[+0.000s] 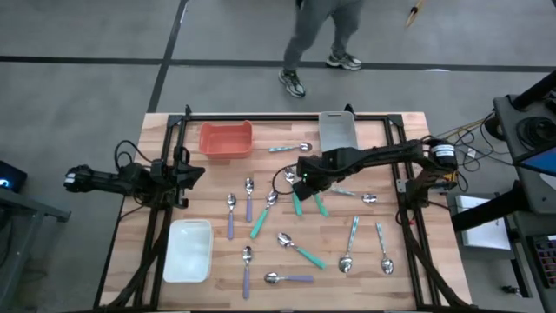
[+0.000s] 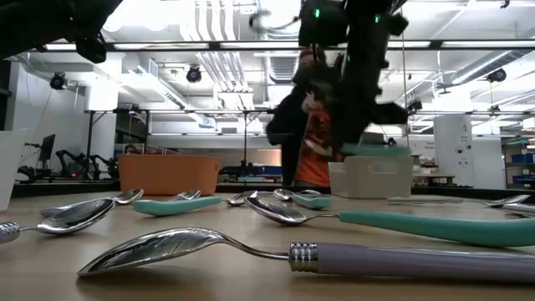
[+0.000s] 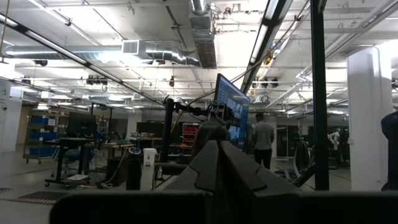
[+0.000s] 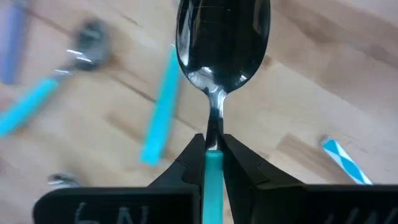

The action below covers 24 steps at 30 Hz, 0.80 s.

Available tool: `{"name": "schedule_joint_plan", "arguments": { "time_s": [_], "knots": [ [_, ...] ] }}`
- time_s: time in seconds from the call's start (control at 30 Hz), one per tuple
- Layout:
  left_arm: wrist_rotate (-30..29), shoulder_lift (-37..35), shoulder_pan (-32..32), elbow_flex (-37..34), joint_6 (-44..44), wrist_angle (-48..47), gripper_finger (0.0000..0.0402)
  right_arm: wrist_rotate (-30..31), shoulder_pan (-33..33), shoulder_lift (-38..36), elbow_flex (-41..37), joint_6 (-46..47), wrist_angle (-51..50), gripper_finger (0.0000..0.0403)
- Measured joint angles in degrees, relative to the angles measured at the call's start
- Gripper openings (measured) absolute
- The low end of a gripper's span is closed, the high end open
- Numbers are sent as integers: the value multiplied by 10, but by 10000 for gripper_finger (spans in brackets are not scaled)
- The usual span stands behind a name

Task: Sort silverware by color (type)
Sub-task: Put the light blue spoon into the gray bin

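Note:
Several spoons with metal bowls lie flat and scattered on the wooden table [image 1: 408, 261], with teal [image 1: 264, 217], purple [image 1: 249, 202] and pale blue [image 1: 351, 236] handles. My right gripper [image 1: 304, 180] hangs over the table's middle, shut on a teal-handled spoon [image 4: 221, 37]; in the low view it shows as a dark shape [image 2: 347, 75] above the table. My left gripper [image 1: 193, 170] waits shut at the table's left edge, raised and holding nothing [image 3: 217, 165]. My right gripper pinches the spoon between its two fingertips [image 4: 239, 158], where the metal neck meets the teal handle [image 4: 213, 144]. The fingers come from above, slanting down. The bowl sticks out past the fingertips and the handle runs back between them. The spoon is lifted clear of the table.
An orange tray [image 1: 226, 139] and a grey tray [image 1: 337, 130] stand at the far edge, and a white tray [image 1: 188, 252] at the near left. Another teal-handled spoon lies just under the right gripper. A person walks on the floor beyond the table [image 1: 321, 43].

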Motion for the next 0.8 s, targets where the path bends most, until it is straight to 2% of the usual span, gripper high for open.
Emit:
{"name": "schedule_joint_plan", "arguments": {
  "time_s": [0.27,0.47,0.8],
  "knots": [
    [0,0,0,0,0,3,0,4,-32,-7,91,-31,-2,24],
    [0,0,0,0,0,3,0,-32,-80,22,171,-82,-15,24],
    [0,0,0,0,0,3,0,-44,-209,46,253,-126,-157,24]
  ]
}}
